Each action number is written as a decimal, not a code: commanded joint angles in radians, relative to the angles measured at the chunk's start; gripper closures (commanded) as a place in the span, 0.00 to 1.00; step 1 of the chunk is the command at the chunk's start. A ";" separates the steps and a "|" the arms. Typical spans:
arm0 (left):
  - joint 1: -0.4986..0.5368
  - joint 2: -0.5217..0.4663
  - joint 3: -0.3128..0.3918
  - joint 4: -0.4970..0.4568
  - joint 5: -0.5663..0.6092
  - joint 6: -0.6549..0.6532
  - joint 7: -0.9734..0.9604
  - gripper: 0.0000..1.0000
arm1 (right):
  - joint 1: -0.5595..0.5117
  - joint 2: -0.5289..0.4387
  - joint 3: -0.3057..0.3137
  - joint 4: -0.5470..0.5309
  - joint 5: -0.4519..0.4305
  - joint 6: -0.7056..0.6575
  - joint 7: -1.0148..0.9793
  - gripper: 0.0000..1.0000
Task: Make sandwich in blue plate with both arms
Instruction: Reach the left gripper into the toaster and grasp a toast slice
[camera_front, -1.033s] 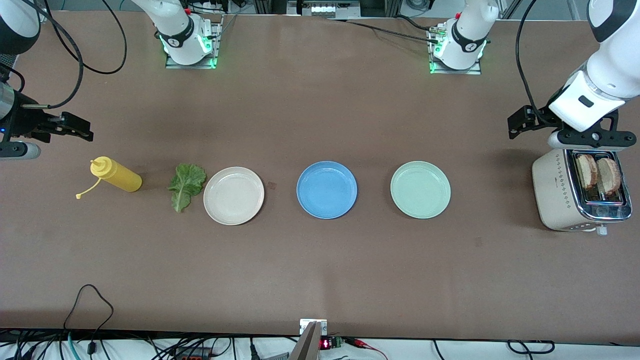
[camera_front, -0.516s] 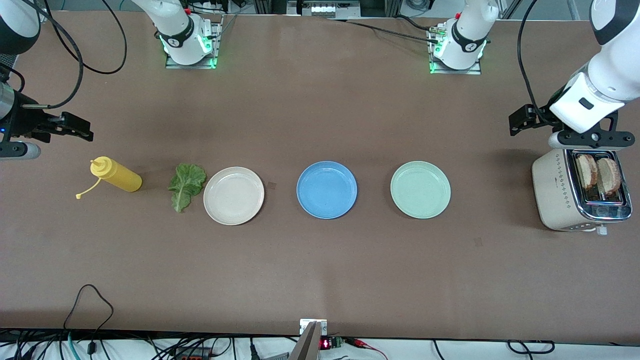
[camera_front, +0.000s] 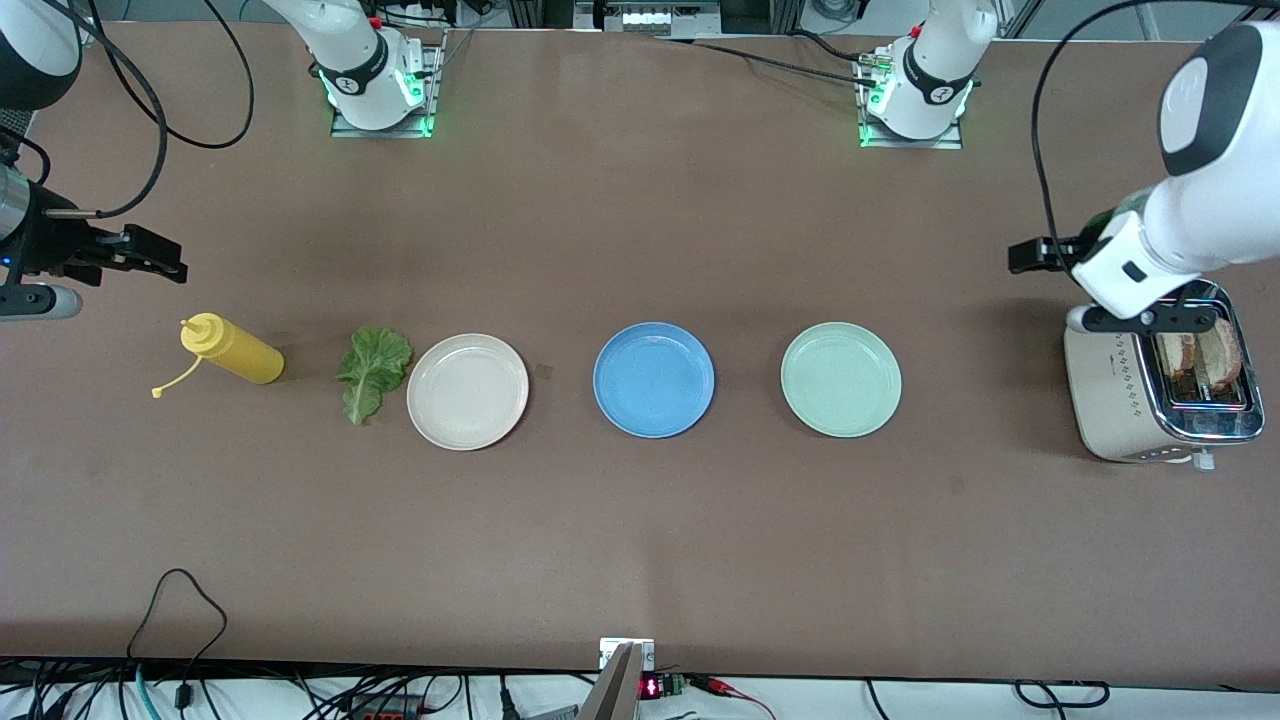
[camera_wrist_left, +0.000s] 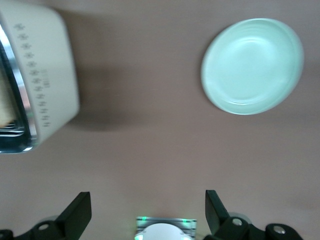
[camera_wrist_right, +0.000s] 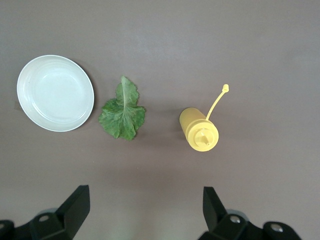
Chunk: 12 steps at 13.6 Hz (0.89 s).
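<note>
Round medium-blue shallow plate (camera_front: 654, 379): bare, plain rim, between cream-white plate (camera_front: 467, 391) and mint-green plate (camera_front: 841, 379). Left gripper (camera_wrist_left: 148, 212) and right gripper (camera_wrist_right: 146, 210) both spread wide, holding nothing.

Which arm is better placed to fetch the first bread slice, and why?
The left. Its open gripper hangs by the toaster holding both bread slices. The right gripper, also open, waits near the mustard bottle.
</note>
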 joint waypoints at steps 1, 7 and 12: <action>0.029 0.049 -0.001 0.040 0.157 -0.017 0.073 0.00 | 0.000 0.008 0.004 0.017 0.007 -0.004 -0.008 0.00; 0.196 0.057 -0.001 -0.044 0.245 0.229 0.242 0.00 | -0.001 0.016 0.004 0.015 0.005 -0.014 -0.011 0.00; 0.317 0.096 -0.001 -0.169 0.245 0.538 0.365 0.20 | -0.003 0.048 0.004 0.015 0.005 -0.019 -0.011 0.00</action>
